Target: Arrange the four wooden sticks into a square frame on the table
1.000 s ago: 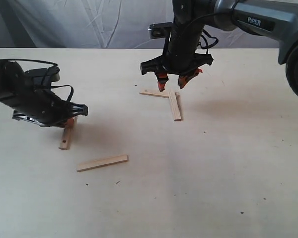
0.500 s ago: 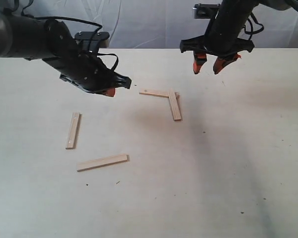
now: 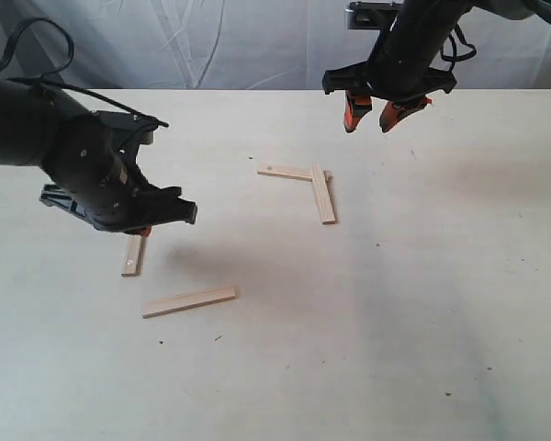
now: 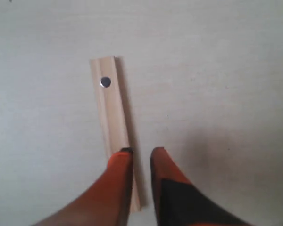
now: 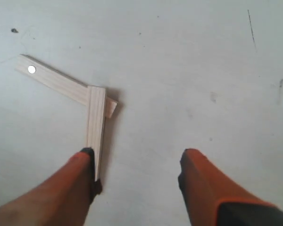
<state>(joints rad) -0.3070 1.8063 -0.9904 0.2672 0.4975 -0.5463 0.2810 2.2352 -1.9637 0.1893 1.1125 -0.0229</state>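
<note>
Four wooden sticks lie flat on the table (image 3: 395, 303). Two of them (image 3: 289, 172) (image 3: 324, 197) overlap at one end in an L, also visible as sticks (image 5: 56, 82) (image 5: 96, 127) in the right wrist view. My right gripper (image 3: 367, 118) (image 5: 137, 157) hangs wide open above and behind that L, holding nothing. A third stick (image 3: 189, 301) lies alone at the front. The fourth stick (image 3: 131, 257) (image 4: 111, 108) lies under my left gripper (image 3: 145, 230) (image 4: 141, 153). Its fingers stand a narrow gap apart, one fingertip (image 4: 121, 162) over the stick's end. No square frame exists.
A pale wrinkled cloth (image 3: 211, 41) hangs behind the table's far edge. The left arm's dark bulk (image 3: 83, 165) hangs over the table's left side. Small dark specks (image 3: 216, 338) dot the surface.
The left gripper swung from the middle back down to the left, over the fourth stick. The right gripper rose off the L a second ago and has since drifted slightly left. Only the fourth stick moved lately, slightly to the right.
</note>
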